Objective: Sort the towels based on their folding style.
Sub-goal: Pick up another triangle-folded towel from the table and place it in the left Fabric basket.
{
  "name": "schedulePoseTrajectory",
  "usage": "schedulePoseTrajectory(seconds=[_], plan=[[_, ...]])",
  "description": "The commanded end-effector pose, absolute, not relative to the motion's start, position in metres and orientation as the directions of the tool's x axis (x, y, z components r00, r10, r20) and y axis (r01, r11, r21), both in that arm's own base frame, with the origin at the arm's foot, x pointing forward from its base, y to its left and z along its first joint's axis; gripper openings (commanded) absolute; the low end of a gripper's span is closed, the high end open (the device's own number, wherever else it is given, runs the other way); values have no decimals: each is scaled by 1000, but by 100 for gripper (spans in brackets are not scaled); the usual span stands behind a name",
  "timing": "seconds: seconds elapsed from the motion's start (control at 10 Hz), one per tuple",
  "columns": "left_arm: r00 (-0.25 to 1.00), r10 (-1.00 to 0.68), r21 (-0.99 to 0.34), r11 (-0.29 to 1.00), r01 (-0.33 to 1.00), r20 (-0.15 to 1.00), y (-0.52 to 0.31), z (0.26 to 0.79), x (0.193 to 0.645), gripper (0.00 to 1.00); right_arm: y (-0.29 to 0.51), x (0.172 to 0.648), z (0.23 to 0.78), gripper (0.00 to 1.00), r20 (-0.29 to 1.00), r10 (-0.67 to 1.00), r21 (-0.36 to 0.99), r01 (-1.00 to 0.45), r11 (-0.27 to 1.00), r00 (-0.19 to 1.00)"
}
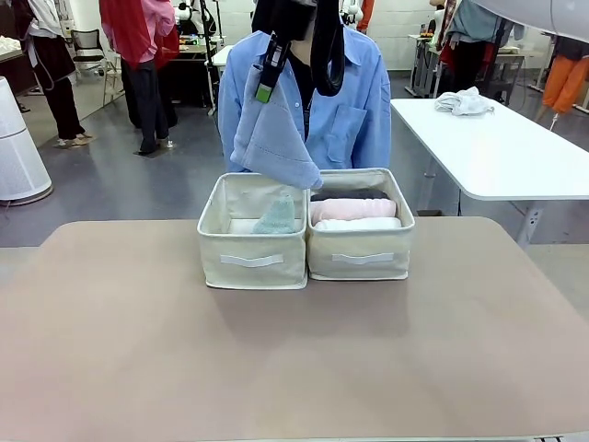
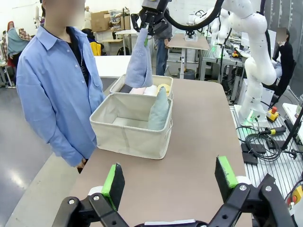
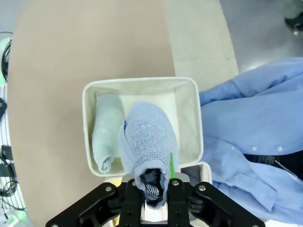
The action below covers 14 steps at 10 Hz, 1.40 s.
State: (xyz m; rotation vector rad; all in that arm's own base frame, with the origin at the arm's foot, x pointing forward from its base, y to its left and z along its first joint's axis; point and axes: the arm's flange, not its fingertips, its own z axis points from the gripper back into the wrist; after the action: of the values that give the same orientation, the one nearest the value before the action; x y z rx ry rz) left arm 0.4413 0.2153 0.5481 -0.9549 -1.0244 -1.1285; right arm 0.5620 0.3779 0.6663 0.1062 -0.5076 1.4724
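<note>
Hanging point-up from the right gripper (image 1: 272,57) clamped on its tip, the periwinkle cone towel (image 1: 273,133) runs vertical — above the left box (image 1: 251,261). Left wrist view: left gripper (image 2: 171,182) spread wide; mint cone (image 2: 158,109) points twelve o'clock. Right wrist view: the blue cone hangs over that box.

Right gripper (image 1: 268,81) clamped on the blue cone towel (image 1: 272,133), high over the left box (image 1: 252,249); left gripper (image 2: 168,182) wide open.
</note>
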Motion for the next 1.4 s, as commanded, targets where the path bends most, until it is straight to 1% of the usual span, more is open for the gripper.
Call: schedulePoseTrajectory(seconds=[0.0, 0.1, 0.3, 0.4, 0.6, 0.9, 1.3], plan=[[103, -240, -64, 166, 984, 965, 217, 548, 439, 100, 376, 556, 668, 17, 381, 924, -236, -965, 114, 16], [103, -240, -64, 166, 984, 965, 217, 548, 439, 100, 378, 562, 666, 17, 389, 921, -236, -965, 114, 14], [103, -240, -64, 166, 984, 965, 217, 548, 439, 100, 402, 565, 654, 17, 394, 916, -286, -957, 46, -73], [103, -240, -64, 166, 984, 965, 217, 548, 439, 100, 412, 569, 649, 17, 382, 921, -291, -956, 37, -80], [103, -240, -64, 166, 984, 965, 217, 548, 439, 100, 422, 575, 638, 17, 372, 925, -288, -957, 39, -75], [103, -240, -64, 166, 984, 965, 217, 548, 439, 100, 433, 586, 617, 17, 403, 912, -251, -968, 26, -80], [103, -240, -64, 166, 984, 965, 217, 548, 439, 100, 445, 600, 593, 17, 359, 932, -209, -977, 26, -53]])
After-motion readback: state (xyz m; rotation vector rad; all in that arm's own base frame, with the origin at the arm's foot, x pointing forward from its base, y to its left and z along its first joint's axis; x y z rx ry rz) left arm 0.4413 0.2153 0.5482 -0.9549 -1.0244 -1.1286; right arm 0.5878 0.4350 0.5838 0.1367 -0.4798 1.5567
